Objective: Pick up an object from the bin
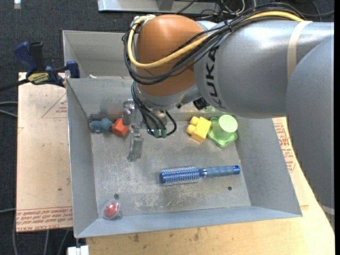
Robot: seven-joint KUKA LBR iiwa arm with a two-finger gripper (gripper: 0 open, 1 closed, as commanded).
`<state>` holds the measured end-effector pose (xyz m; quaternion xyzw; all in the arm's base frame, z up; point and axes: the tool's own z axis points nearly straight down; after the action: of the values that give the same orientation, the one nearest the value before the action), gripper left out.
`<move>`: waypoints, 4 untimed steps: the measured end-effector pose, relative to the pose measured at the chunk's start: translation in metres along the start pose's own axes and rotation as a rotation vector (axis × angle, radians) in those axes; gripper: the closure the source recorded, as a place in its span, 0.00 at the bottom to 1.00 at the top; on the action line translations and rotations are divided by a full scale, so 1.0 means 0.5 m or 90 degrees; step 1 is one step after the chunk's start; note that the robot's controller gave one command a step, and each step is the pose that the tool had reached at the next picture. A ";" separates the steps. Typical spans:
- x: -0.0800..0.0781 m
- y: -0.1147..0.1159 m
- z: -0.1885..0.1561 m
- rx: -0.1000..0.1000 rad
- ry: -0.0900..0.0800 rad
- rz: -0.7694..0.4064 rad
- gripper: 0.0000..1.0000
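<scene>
My gripper (134, 149) hangs below the orange dome in the bin's left middle, low over the floor. Just to its left lies a small red-orange block (120, 128), close to the gripper's upper part, and whether they touch I cannot tell. A blue-grey lumpy thing (99, 125) lies against that block's left side, near the bin's left wall. I see nothing held in the gripper.
A yellow block (198, 128) and a light green cup-like thing (224, 130) lie together at the right. A blue hairbrush (198, 173) lies flat across the front middle. A small red round thing (110, 210) sits in the front left corner. The arm covers the bin's back.
</scene>
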<state>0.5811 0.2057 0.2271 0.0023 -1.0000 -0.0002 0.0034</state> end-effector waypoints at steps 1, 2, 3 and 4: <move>0.065 -0.134 0.126 0.002 0.001 -0.001 0.00; 0.017 -0.108 0.321 0.000 -0.002 -0.132 0.00; 0.042 -0.318 0.246 0.003 -0.005 -0.271 0.00; 0.036 -0.305 0.319 0.000 -0.003 -0.272 0.00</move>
<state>0.5626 0.0534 0.0678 0.2139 -0.9769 -0.0013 0.0009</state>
